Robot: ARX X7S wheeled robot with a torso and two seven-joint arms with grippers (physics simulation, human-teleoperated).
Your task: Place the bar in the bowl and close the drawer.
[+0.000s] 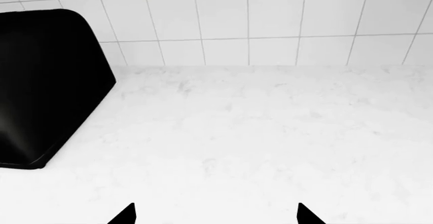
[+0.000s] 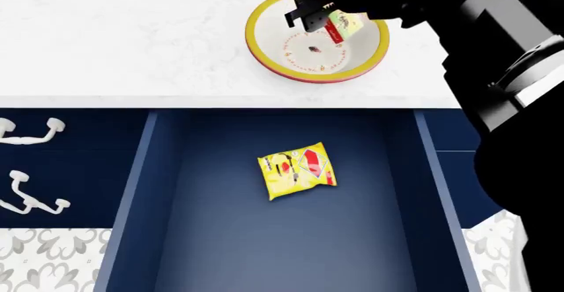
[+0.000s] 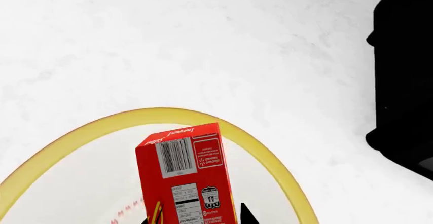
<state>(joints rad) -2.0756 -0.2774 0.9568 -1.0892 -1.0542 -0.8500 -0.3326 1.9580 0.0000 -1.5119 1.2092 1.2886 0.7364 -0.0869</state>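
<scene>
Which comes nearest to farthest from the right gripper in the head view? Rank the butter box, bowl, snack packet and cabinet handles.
1. Butter box: between the right gripper's fingers, over the bowl.
2. Bowl: directly below, on the counter.
3. Snack packet: inside the open drawer.
4. Cabinet handles: far left, on the cabinet front.

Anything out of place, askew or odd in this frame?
Nothing spilled or damaged. The bar is held by the right gripper over the bowl, not yet resting in it. The drawer stands wide open with a yellow snack packet lying slightly askew on its floor.
</scene>
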